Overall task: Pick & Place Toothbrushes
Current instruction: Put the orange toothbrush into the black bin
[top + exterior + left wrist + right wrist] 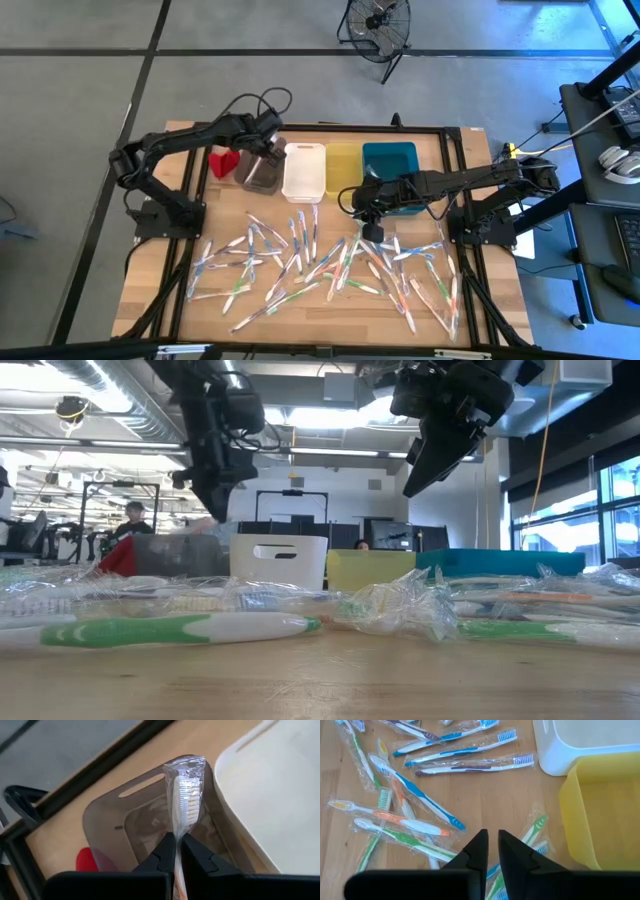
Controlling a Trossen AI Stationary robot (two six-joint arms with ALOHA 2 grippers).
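Over the wooden table (200, 315) (toothbrushes (330, 265) strewn), left pincer (176, 842) grips a wrapped toothbrush (186, 795).

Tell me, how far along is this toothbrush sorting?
Barely begun, it seems. Nothing shows yet in the white bin or yellow bin. In hand: the left gripper holds one wrapped toothbrush over the grey bin. The right gripper hangs empty above the toothbrushes, dozens left on the table.

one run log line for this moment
left gripper: shut on wrapped white toothbrush, over grey plastic bin | right gripper: part open, empty, above toothbrush pile
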